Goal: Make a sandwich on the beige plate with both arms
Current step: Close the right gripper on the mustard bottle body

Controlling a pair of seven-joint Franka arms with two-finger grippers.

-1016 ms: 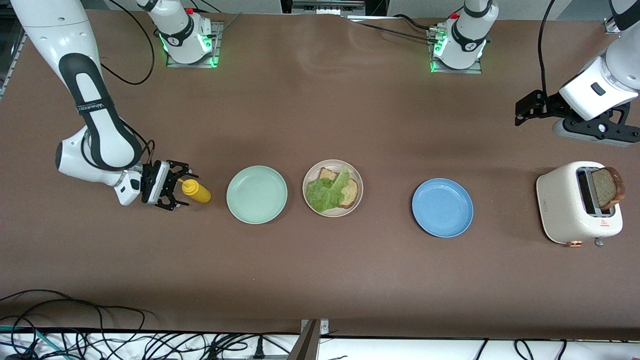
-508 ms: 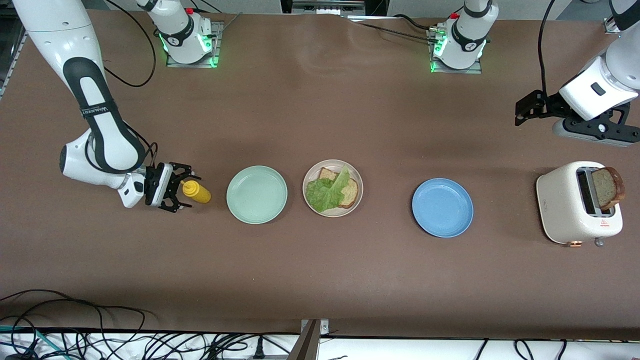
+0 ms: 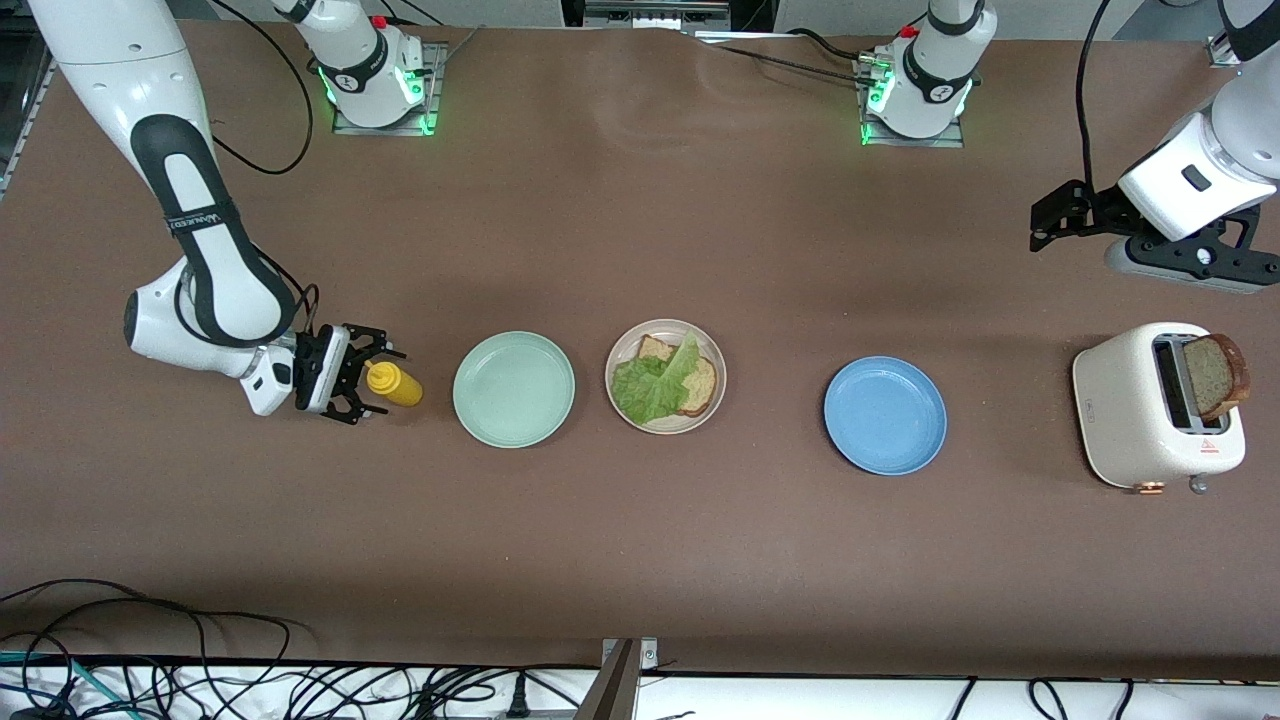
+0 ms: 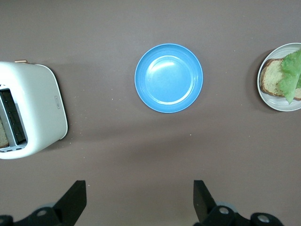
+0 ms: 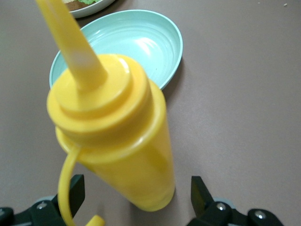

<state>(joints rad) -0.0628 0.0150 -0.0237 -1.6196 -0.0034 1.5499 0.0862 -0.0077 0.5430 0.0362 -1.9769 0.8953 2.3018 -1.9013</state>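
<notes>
The beige plate (image 3: 614, 368) sits mid-table with one brown bread slice (image 3: 702, 386) and a green lettuce leaf (image 3: 648, 388) lying on it. A second bread slice (image 3: 1216, 374) stands up out of the white toaster (image 3: 1130, 410). My right gripper (image 3: 368, 381) is open low at the table, its fingers either side of the yellow squeeze bottle (image 5: 113, 132) without touching it. My left gripper (image 3: 1045, 215) hangs open and empty over bare table near the toaster; in its wrist view the fingers (image 4: 75, 200) frame plain brown tabletop.
A mint-green plate (image 3: 513, 388) lies between the bottle and the beige plate. A blue plate (image 3: 885, 414) lies between the beige plate and the toaster. Cables run along the table edge nearest the camera.
The right gripper has slid a little closer onto the yellow bottle. The left arm has not moved.
</notes>
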